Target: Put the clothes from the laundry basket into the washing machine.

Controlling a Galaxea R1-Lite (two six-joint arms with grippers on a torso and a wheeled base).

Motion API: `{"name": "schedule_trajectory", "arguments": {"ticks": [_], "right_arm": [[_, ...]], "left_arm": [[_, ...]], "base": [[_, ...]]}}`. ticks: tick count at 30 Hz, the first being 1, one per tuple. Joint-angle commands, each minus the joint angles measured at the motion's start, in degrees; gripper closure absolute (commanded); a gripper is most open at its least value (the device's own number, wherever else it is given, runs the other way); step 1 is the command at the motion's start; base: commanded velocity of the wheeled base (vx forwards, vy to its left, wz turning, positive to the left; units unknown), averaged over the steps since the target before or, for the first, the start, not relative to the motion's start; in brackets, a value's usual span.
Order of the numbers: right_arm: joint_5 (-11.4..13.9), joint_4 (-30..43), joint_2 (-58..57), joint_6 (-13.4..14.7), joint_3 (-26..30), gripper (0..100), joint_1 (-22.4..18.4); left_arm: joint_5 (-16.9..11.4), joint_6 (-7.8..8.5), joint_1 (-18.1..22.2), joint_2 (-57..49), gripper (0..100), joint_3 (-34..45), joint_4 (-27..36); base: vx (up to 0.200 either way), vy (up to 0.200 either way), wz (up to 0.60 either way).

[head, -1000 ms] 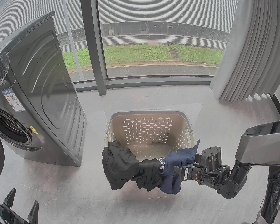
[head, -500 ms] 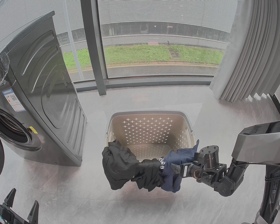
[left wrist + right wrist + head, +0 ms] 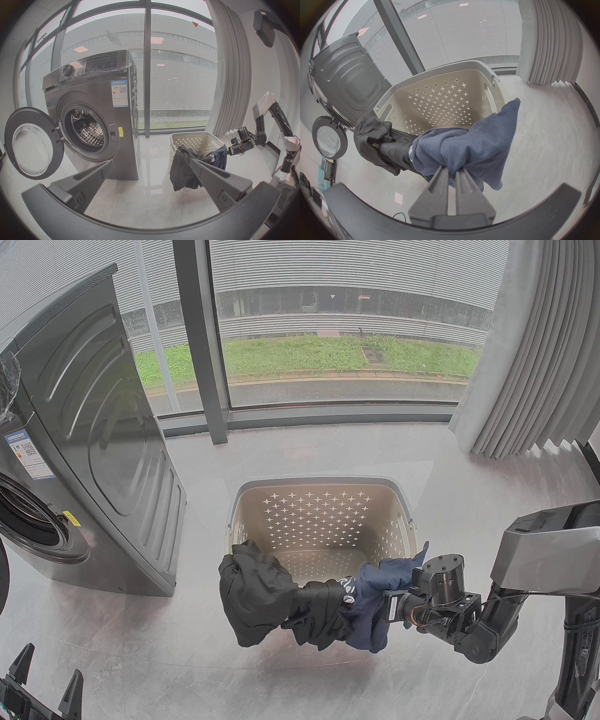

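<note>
Lifting out, I judge: my right gripper (image 3: 452, 172) is clamping the navy fleece garment (image 3: 369, 615), lower centre, with closed jaws, beside a black jacket (image 3: 256, 596) draping the rim of the beige perforated laundry basket (image 3: 319, 479). Left gripper (image 3: 50, 671) is hanging wide open. Next calls for carrying left to the grey washing machine (image 3: 106, 427).

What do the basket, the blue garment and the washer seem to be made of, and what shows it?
The basket: likely moulded plastic, matte beige, with star-shaped cut-outs.
The blue garment: soft knit or fleece-like cloth, matte, folding loosely.
The washer: probably painted sheet metal, dark grey satin, with pressed ribs.
</note>
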Motion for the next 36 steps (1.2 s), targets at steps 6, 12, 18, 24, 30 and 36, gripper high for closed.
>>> {"name": "schedule_trajectory", "arguments": {"ticks": [6, 12, 18, 24, 30, 36], "right_arm": [[0.01, -0.26, -3.05, 0.63, 0.98, 100, 0.95], [-0.25, -0.08, -10.61, 0.46, 5.02, 100, 1.04], [-0.25, 0.62, -17.90, 0.19, 7.31, 100, 1.56], [-1.05, 0.71, -22.12, 0.02, 7.40, 100, 2.27], [-1.22, 0.71, -25.81, -0.16, 7.05, 100, 2.62], [-1.57, 0.62, -32.32, -1.65, 5.90, 100, 2.71]], "left_arm": [[0.01, -0.04, 0.01, -1.04, 0, 0.92, 0.00], [0.10, -0.04, 0.01, -1.04, 0, 1.01, 0.00], [0.01, -0.04, 0.01, -1.04, 0, 0.92, 0.00], [0.10, -0.04, 0.01, -1.04, 0, 0.92, 0.00], [0.10, -0.04, 0.01, -1.04, 0, 0.92, 0.00], [0.10, -0.04, 0.01, -1.04, 0, 0.92, 0.00]], "base": [[0.000, 0.000, 0.00], [0.000, 0.000, 0.00], [0.000, 0.000, 0.00], [0.000, 0.000, 0.00], [0.000, 0.000, 0.00], [0.000, 0.000, 0.00]]}}
